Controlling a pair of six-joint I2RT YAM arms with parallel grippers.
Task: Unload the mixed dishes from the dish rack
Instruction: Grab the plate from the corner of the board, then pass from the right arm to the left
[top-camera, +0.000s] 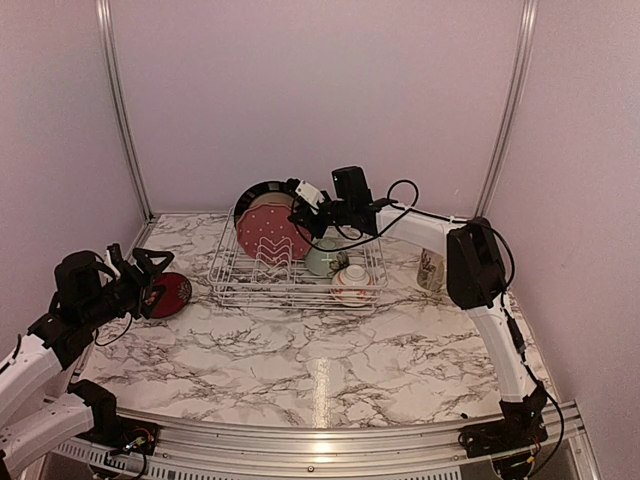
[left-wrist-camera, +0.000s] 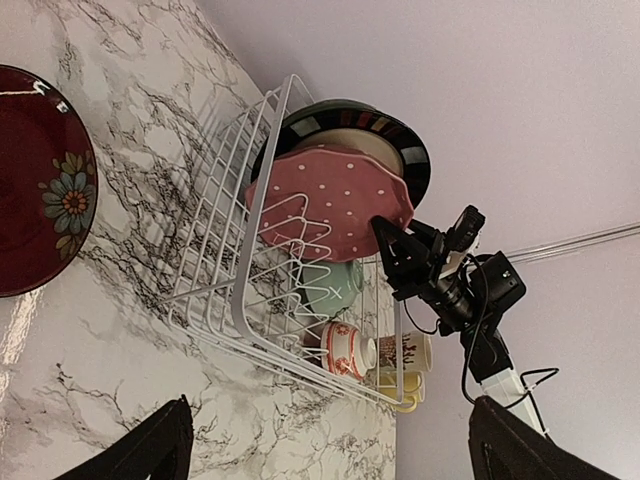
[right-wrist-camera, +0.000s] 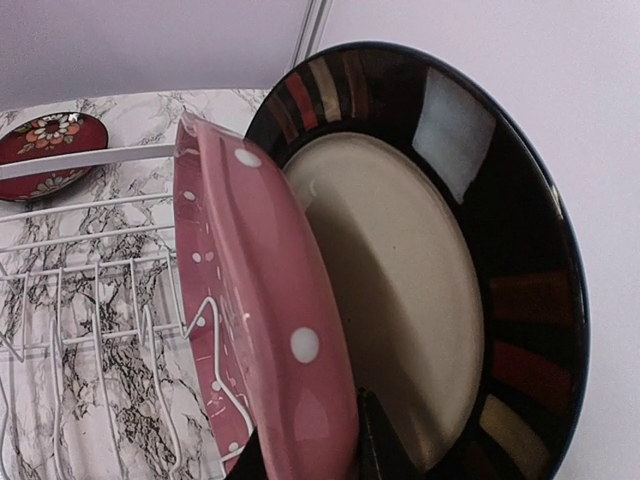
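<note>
Glossy, marble-patterned tabletop; white coated-wire dish rack; smooth, shiny glazed pink dotted plate and black-rimmed cream plate; matt pale walls; brushed-metal corner rails.

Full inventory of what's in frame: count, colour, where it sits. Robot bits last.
dish rack: 1, white wire, back centre of table
black-rimmed plate: 1, cream centre, upright in rack, rearmost
pink dotted plate: 1, pink with white dots, upright in rack, in front of it
pale green dish: 1, in rack, right of plates
patterned bowl: 1, red-white, upside down, rack's right front
dark-red plate: 1, flower motif, flat on table left of rack
cream mug: 1, patterned, on table right of rack
yellow mug: 1, beside cream mug, mostly hidden
table: 1, marble pattern
left gripper: 1, black, open, near dark-red plate
right gripper: 1, black, closed on pink dotted plate's rim
</note>
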